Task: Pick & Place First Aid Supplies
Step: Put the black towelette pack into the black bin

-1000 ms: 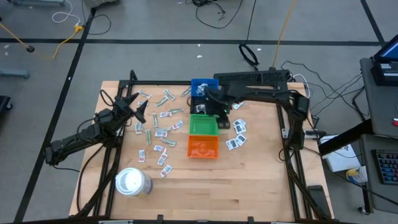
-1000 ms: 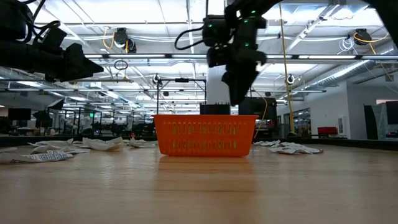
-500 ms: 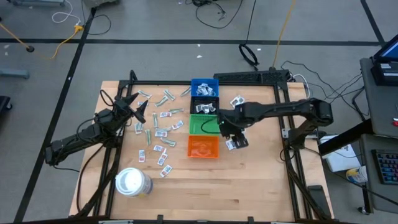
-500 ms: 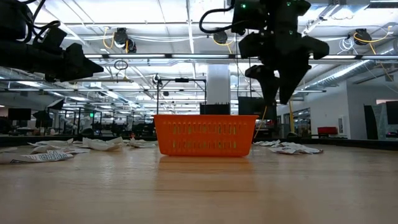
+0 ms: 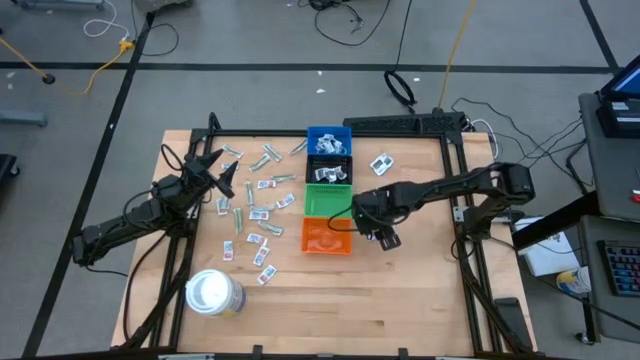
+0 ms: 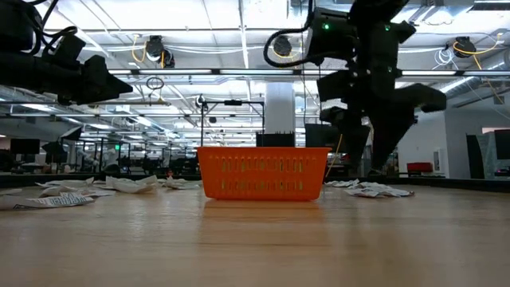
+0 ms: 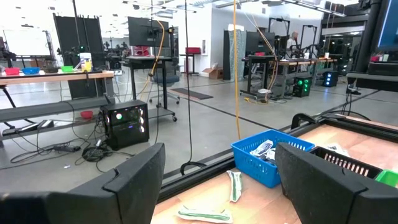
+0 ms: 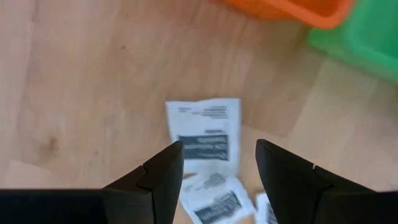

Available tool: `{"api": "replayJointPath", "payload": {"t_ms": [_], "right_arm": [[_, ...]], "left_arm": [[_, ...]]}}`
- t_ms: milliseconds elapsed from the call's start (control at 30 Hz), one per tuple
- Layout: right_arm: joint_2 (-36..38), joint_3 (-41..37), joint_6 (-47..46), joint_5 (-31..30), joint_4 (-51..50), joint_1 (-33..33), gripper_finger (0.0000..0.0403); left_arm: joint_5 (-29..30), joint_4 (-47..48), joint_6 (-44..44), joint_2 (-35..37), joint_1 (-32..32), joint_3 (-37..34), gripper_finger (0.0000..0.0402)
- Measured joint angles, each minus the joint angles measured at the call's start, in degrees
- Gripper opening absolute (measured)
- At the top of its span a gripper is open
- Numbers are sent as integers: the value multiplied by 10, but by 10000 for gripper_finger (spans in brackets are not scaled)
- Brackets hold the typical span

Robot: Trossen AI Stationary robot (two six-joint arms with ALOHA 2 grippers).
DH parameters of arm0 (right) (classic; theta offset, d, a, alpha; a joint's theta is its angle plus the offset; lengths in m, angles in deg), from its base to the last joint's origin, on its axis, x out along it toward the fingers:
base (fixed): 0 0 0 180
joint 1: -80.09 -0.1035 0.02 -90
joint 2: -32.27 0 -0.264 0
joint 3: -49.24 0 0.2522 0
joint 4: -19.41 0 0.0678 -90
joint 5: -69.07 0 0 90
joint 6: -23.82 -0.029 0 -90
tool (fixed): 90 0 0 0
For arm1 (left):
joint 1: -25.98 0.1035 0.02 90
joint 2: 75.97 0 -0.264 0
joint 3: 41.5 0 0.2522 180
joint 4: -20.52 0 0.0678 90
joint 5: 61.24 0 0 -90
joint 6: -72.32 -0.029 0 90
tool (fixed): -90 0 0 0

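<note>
Here, a white packet [image 8: 205,134] is seen flat on the table beside the orange bin [image 8: 292,11], under the right gripper [image 8: 219,163], whose fingers are spread and empty. Light and limp; an edge pinch is advised. Beyond the bin, the left gripper [image 5: 218,170] is parked open.

Both tools [image 5: 213,170] [image 5: 383,236] open — empty

— Grey concrete floor [image 5: 250,40] round the table, marked with black tape lines [image 5: 120,85] (cables trailing too).
— Beyond: long workbenches [image 7: 56,78], ceiling strip lights [image 6: 223,24], a white pillar [image 6: 279,108].
</note>
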Motion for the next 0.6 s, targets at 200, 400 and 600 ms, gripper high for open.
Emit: {"api": "replayJointPath", "payload": {"t_ms": [200,400,600], "right_arm": [[-27,-30,1,0,35,-3,196],[-38,-38,1,1,54,-3,191],[-39,-39,6,1,62,-3,123]], "left_arm": [[0,0,0,0,0,0,306],[0,0,0,0,0,0,306],[0,0,0,0,0,0,306]]}}
